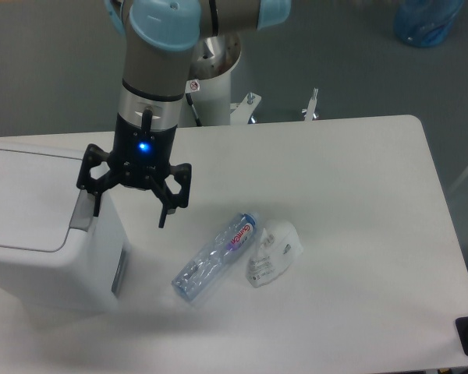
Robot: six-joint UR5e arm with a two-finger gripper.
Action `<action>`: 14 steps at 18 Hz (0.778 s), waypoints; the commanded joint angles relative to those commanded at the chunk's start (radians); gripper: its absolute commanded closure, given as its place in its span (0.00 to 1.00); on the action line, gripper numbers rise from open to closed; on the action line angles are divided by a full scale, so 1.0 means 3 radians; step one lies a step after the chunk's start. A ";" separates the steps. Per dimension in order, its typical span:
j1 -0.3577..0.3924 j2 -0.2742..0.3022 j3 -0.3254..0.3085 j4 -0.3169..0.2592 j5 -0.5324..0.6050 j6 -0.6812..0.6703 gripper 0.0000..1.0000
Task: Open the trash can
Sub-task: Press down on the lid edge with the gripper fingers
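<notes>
The trash can (39,234) is a large white boxy bin at the left of the table, with a flat white lid, a grey push tab (81,210) at its right edge and a grey strip (119,271) on its side. The lid lies flat and shut. My gripper (129,212) hangs open and empty over the bin's right edge. Its left fingertip (96,204) is just above the push tab; its right fingertip (164,218) is out over the table.
A clear plastic water bottle (216,256) lies on its side on the white table (343,171), right of the bin. A crumpled white packet (273,253) lies beside it. A blue bag (427,19) sits on the floor beyond the table.
</notes>
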 joint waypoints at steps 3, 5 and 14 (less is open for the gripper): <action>0.0000 0.0005 0.0000 0.0000 0.0000 -0.0062 0.00; 0.0000 0.0015 0.0020 0.0000 -0.0005 -0.0143 0.00; -0.0077 0.0010 0.0010 0.0005 0.0000 -0.0261 0.00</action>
